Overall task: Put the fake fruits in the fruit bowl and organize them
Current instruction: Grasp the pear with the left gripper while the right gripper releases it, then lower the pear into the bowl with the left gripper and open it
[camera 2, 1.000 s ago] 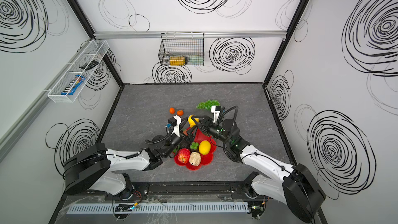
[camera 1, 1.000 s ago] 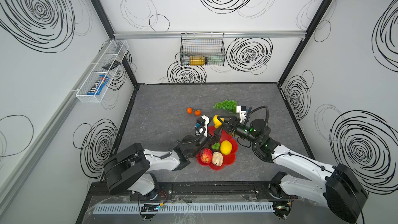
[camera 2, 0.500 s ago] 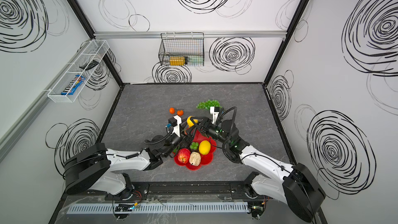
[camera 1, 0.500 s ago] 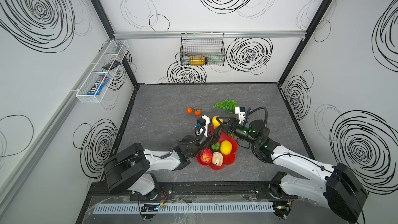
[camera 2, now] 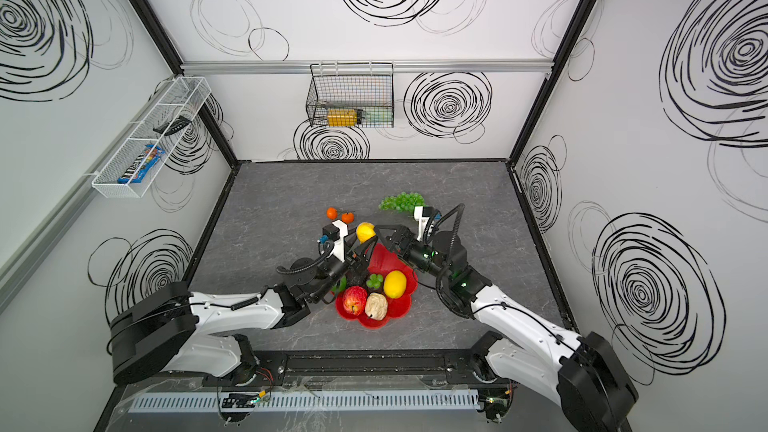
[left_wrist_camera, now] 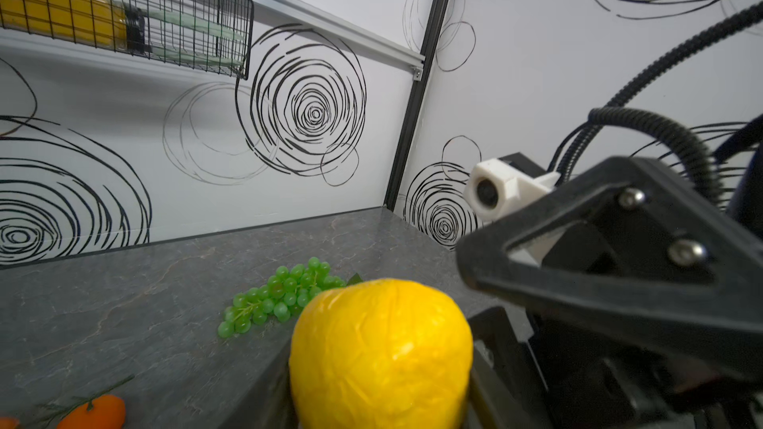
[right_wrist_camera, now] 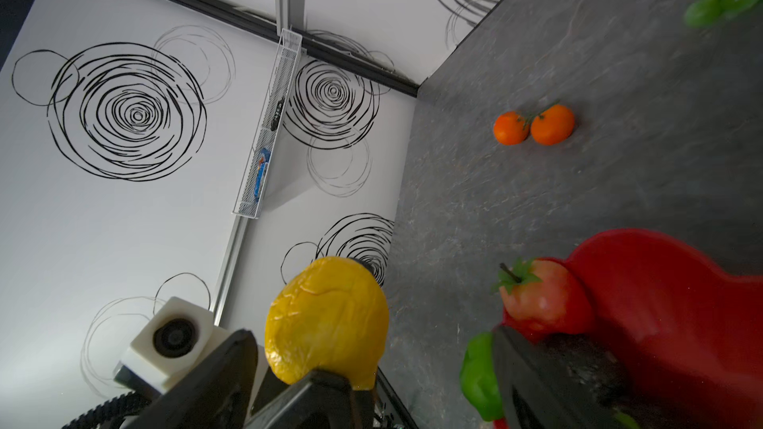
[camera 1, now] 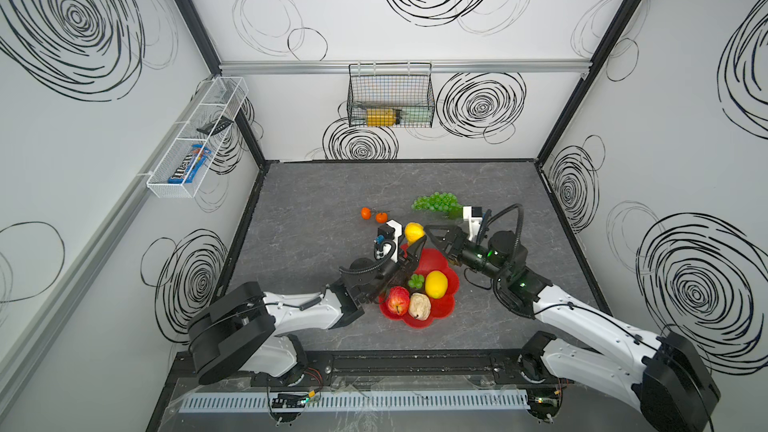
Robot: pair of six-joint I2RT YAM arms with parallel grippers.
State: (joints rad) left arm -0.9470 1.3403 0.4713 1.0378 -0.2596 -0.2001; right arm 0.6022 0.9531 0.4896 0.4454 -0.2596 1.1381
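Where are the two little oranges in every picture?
Top view: oranges on the grey table, left of the grapes, behind the fruit bowl.
Top view: same spot, left of the grapes.
Left wrist view: cut off at the picture's edge, on the grey table.
Right wrist view: both side by side, beyond the fruit bowl.
Shared landmark: the raised lemon, in all four.

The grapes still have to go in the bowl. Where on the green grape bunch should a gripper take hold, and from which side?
Take the green grape bunch across its narrow width near the middle, coming straight down. It lies flat on the table, long axis left to right in both top views, so the middle likely balances.
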